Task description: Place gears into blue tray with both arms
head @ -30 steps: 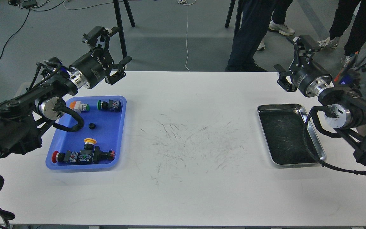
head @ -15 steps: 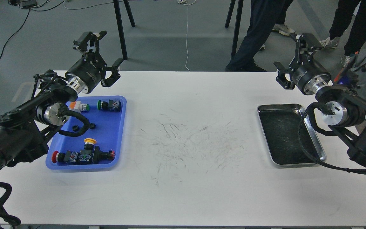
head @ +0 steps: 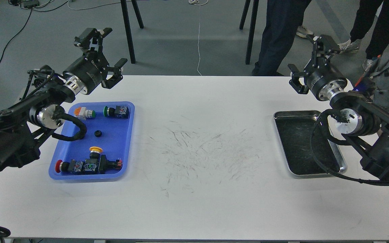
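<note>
One gear shows in the head view: a tiny black round disc, lying flat on the floor of the blue tray, roughly at the tray's middle and apart from everything else in it. Its teeth and centre hole are too small to make out. The tray, bright blue with rounded corners and a low rim, sits on the left part of the white table. Nearest in it lies a row of push-button switches along the front wall, with a yellow-capped one just behind them; past the gear, two green-capped switches lie by the far wall. On the right part of the table stands a steel tray with a dark bottom. Farther back, the left gripper hangs above the table's far left edge, its fingers spread wide and holding nothing. The right gripper hovers beyond the steel tray, fingers likewise spread and bare.
</note>
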Tool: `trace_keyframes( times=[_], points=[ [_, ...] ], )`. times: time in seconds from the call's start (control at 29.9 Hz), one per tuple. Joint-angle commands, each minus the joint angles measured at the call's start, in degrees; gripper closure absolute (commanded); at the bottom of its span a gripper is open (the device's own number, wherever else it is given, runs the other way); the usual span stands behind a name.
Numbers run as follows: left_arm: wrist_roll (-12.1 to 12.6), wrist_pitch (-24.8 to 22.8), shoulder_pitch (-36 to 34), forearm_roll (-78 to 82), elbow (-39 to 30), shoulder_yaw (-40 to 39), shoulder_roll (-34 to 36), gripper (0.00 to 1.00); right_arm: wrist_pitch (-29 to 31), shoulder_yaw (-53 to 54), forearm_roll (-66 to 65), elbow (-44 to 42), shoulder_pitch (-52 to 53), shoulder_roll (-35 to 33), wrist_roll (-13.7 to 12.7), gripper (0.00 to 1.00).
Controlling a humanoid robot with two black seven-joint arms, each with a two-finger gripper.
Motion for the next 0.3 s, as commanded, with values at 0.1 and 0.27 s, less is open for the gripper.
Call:
trace_keyframes(
  times=[0.1, 0.27],
  points=[
    [0.0, 0.2, -0.1, 0.0, 0.0, 0.1, 0.0, 0.00, 0.1, 1.2, 0.3, -1.0, -0.8, 1.2, 0.4, 0.01],
    [0.0, 0.3, 0.2, 0.0, 0.0, 0.1, -0.2, 0.00, -0.2, 0.6, 0.3, -0.9, -0.6, 1.1, 0.6, 0.01]
  ],
)
